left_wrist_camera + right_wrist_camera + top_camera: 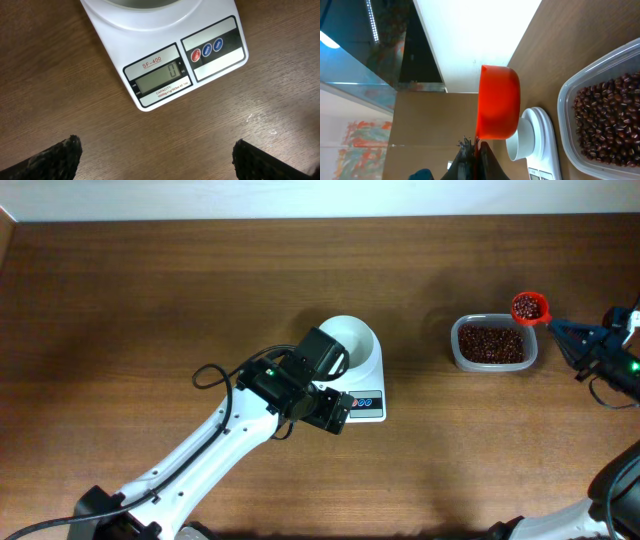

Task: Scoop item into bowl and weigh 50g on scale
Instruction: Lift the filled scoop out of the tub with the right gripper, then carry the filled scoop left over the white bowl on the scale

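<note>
Scoop loaded, nothing weighed yet.
Right gripper (560, 327) clamps the small red plastic scoop (497, 102), full of dark red-brown beans (490, 344), over the clear plastic container's (455, 345) edge. Left gripper (160, 155) gapes empty by the white digital scale (150, 30), reading 0 under the empty round white bowl (352, 340).

I saw bare counter (420, 330) between the bowl (355, 338) and the bean container (493, 343); my left arm (285, 392) crowded the near-left side of the scale (375, 385).
</note>
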Action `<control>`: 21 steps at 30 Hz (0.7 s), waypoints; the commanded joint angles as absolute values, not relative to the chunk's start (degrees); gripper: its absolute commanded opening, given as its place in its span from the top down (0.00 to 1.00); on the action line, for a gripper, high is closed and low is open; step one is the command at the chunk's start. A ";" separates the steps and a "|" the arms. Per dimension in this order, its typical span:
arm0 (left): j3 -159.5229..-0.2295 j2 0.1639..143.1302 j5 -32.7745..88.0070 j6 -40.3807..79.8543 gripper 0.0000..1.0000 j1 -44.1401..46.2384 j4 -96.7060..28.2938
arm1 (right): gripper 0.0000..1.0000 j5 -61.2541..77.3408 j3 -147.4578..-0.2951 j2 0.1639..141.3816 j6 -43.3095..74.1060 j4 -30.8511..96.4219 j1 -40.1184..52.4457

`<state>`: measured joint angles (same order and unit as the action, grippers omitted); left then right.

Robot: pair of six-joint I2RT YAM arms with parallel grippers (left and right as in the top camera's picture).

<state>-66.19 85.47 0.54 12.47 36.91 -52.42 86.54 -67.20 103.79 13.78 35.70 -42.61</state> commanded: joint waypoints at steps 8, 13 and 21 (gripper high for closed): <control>-65.67 84.53 -0.01 12.75 0.01 37.12 -52.27 | 0.96 84.84 -66.59 104.31 17.04 35.09 -33.91; -65.67 84.53 -0.01 12.75 0.01 37.12 -52.29 | 0.96 84.79 -66.59 104.31 17.96 35.05 -26.44; -65.67 84.53 0.01 12.75 0.01 37.12 -52.29 | 0.96 82.74 -66.59 104.31 22.11 32.71 -14.72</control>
